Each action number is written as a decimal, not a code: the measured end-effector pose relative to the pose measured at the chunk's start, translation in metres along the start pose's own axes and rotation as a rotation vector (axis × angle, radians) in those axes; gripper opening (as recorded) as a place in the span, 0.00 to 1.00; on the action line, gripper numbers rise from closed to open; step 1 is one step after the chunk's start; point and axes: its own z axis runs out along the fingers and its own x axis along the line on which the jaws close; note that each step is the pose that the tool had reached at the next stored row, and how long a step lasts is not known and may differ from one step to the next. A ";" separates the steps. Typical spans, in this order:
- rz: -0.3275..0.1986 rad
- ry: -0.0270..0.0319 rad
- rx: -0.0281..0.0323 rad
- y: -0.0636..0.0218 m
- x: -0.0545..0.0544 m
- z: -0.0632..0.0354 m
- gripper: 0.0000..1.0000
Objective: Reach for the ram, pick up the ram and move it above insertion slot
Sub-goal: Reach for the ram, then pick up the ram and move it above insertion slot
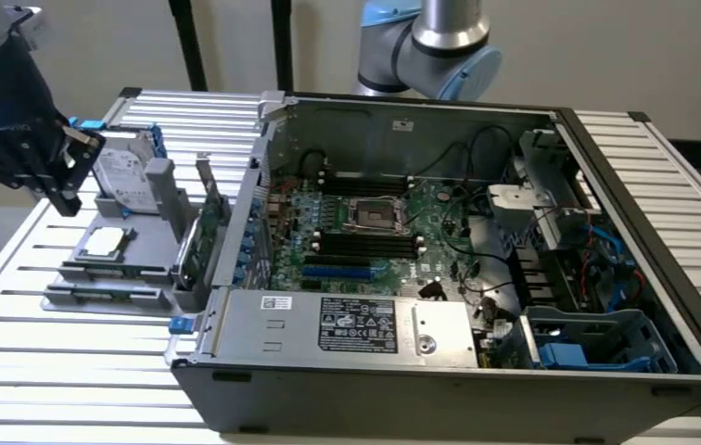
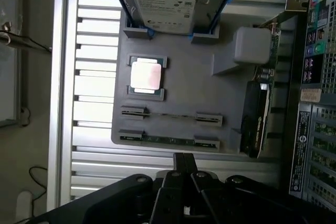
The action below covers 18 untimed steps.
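Two thin green ram sticks stand on edge in grey holders on the fixture plate: one ram (image 2: 170, 140) nearer my fingers, another (image 2: 170, 116) just beyond it. In the exterior view the ram (image 1: 106, 294) lies at the plate's front. My gripper (image 2: 184, 157) is shut with nothing in it and hovers just off the plate's edge, a short way from the nearer stick. In the exterior view the gripper (image 1: 66, 199) hangs high at that view's left, above the table. The black insertion slot (image 1: 363, 243) lies among parallel ones on the motherboard inside the open case.
On the grey fixture plate (image 2: 184, 77) a silver hard drive (image 2: 163, 3) sits in blue brackets beside a processor chip (image 2: 145, 74) and an upright expansion card (image 2: 257, 114). The open computer case (image 1: 450, 362) fills the exterior view's right. Slatted metal table (image 1: 54, 371) lies around.
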 end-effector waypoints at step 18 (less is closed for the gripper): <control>-0.312 0.0120 0.0005 -0.0001 0.000 0.0001 0.11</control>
